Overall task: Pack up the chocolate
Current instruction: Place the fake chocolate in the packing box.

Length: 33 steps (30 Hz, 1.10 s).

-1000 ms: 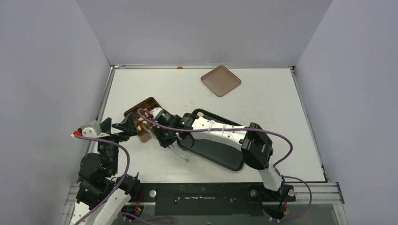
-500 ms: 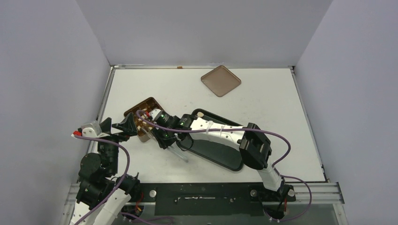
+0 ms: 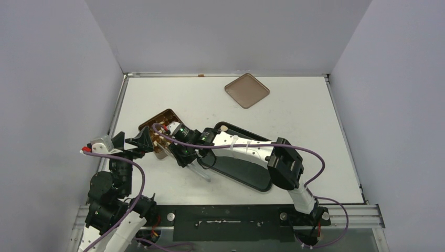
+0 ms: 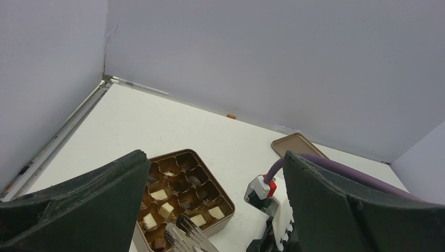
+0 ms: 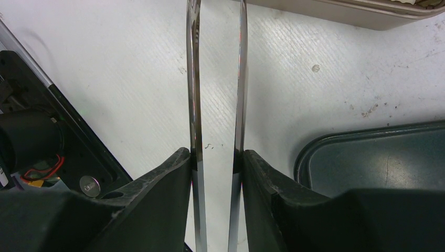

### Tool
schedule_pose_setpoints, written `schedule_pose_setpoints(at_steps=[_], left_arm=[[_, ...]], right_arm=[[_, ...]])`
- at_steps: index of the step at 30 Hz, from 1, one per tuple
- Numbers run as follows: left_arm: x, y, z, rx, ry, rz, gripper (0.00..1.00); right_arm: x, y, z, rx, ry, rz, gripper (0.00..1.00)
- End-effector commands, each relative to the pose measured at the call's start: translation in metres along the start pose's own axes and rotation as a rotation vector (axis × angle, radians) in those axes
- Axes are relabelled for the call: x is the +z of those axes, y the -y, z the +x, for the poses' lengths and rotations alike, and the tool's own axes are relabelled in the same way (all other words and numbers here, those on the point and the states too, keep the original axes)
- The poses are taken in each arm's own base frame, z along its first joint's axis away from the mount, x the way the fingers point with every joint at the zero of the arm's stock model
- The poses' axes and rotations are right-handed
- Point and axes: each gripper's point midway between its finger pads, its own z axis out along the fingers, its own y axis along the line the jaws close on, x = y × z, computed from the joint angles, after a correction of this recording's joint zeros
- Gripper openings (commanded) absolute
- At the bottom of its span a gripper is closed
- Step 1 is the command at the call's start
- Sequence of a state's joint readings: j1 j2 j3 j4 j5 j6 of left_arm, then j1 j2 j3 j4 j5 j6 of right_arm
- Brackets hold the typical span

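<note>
The square gold-brown tin (image 3: 166, 115) sits at the left of the table. In the left wrist view the tin (image 4: 229, 209) holds the chocolate in its cups, with cream pieces (image 4: 159, 195) and dark pieces (image 4: 192, 180). My right gripper (image 3: 183, 155) is shut on metal tongs (image 5: 195, 79), and their tips (image 4: 183, 234) hang over the tin's near corner. I cannot tell whether the tips hold a piece. My left gripper (image 3: 137, 142) is open and empty beside the tin's left side, its jaws wide apart (image 4: 215, 157).
The flat brown lid (image 3: 246, 90) lies at the back of the table, also in the left wrist view (image 4: 296, 144). A black tray (image 3: 246, 176) lies under the right arm, its corner in the right wrist view (image 5: 378, 157). White walls enclose the table.
My right arm with the tongs has shifted slightly left toward the tin. The left arm has not moved.
</note>
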<state>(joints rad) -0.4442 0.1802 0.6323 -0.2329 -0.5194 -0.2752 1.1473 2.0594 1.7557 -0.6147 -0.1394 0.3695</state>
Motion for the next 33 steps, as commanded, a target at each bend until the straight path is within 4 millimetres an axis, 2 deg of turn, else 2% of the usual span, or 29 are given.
schedule_pose_setpoints(at_steps=[1,7,11,16,19,24,33], left_arm=[[-0.001,0.002,-0.011,-0.002,0.032,0.007,0.97],[0.0,0.002,-0.01,0.0,0.029,0.008,0.97],[0.0,0.003,-0.011,-0.001,0.03,0.01,0.97],[0.0,0.004,-0.01,-0.001,0.029,0.015,0.97],[0.001,0.005,-0.009,-0.001,0.026,0.02,0.97],[0.002,0.006,-0.007,0.001,0.021,0.025,0.97],[0.003,0.008,-0.005,0.002,0.016,0.034,0.97]], right_arm=[[-0.019,-0.013,-0.031,-0.02,0.103,-0.024,0.36],[-0.035,-0.005,-0.036,-0.011,0.14,0.016,0.35],[-0.056,0.007,-0.039,0.018,0.184,0.046,0.34],[-0.078,0.04,-0.029,0.079,0.211,0.107,0.34],[-0.097,0.069,-0.026,0.13,0.239,0.147,0.34],[-0.123,0.13,-0.011,0.225,0.267,0.264,0.34],[-0.168,0.254,0.033,0.44,0.286,0.491,0.35]])
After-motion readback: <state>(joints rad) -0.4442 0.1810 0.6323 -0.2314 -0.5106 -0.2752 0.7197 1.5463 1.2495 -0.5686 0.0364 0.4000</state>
